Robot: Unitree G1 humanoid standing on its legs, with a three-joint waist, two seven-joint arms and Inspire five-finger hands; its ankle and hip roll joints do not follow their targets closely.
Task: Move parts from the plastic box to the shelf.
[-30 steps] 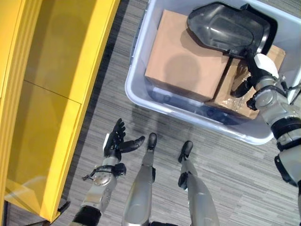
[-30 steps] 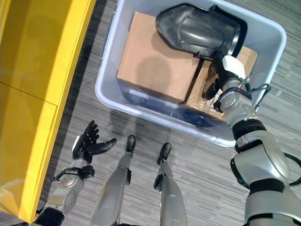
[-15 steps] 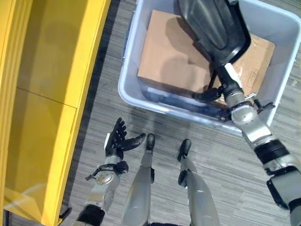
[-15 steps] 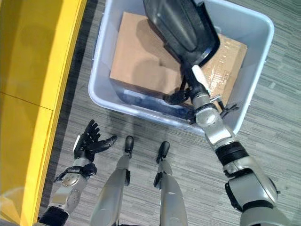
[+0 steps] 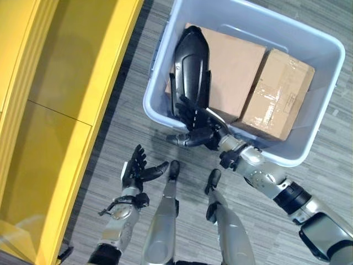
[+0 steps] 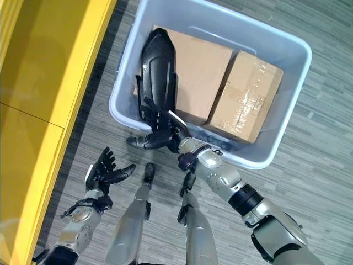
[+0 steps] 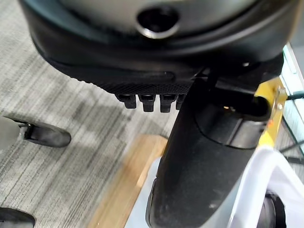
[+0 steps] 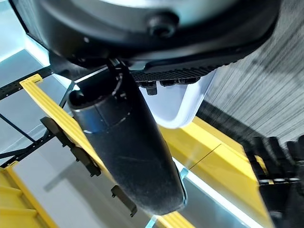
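A long black moulded part [image 5: 192, 69] lies lengthwise inside the left side of the grey plastic box [image 5: 156, 112]. My right hand [image 5: 199, 131] is open over the part's lower end, fingers spread and thumb sticking out toward the left. In the right wrist view my black thumb points toward the yellow shelf [image 8: 209, 159]. Two cardboard boxes [image 5: 237, 61] [image 5: 278, 94] lie inside the plastic box. My left hand [image 5: 135, 169] hovers open low over the floor, between the shelf [image 5: 66, 83] and the box, holding nothing.
The yellow shelf runs along the whole left side, its front edge [image 6: 83, 83] close to the box's left wall. Grey striped carpet [image 5: 110, 138] lies between shelf and box and off to the right of the box.
My right hand has swung the black part from the box's far right over to its left side, turning it over. The view has shifted a little. The left hand stays where it was.
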